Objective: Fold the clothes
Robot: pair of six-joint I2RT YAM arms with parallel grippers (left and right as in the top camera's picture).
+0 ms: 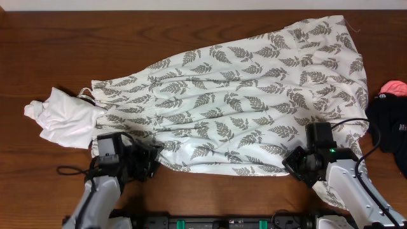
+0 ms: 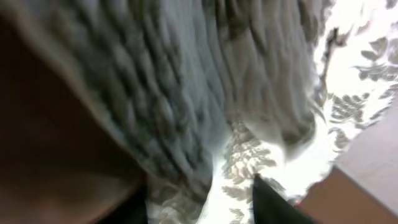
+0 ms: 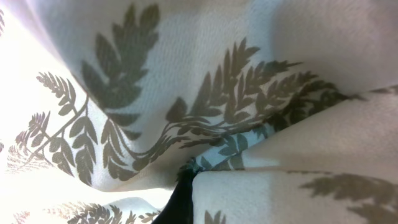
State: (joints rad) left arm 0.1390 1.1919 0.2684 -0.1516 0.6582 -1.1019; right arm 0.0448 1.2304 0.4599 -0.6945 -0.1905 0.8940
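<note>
Right end effector (image 3: 185, 186): pinched closed on the near right hem of the fern-print garment (image 1: 241, 102). Left end effector (image 2: 199, 208): at the near left hem with cloth between its fingers, but the view is blurred and a grip cannot be told. The garment lies spread across the table (image 1: 191, 25), with a white garment (image 1: 63, 117) at its left end and a black garment (image 1: 389, 124) at the right. Step judged: taking both near corners; next needs a sure left grip, then an even lift toward the far edge.

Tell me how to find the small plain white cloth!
Look at the wooden table and find the big fern-leaf garment spread across it. At its left end lies a crumpled white garment. It alone has no leaves, and the black garment sits far off on the right.
</note>
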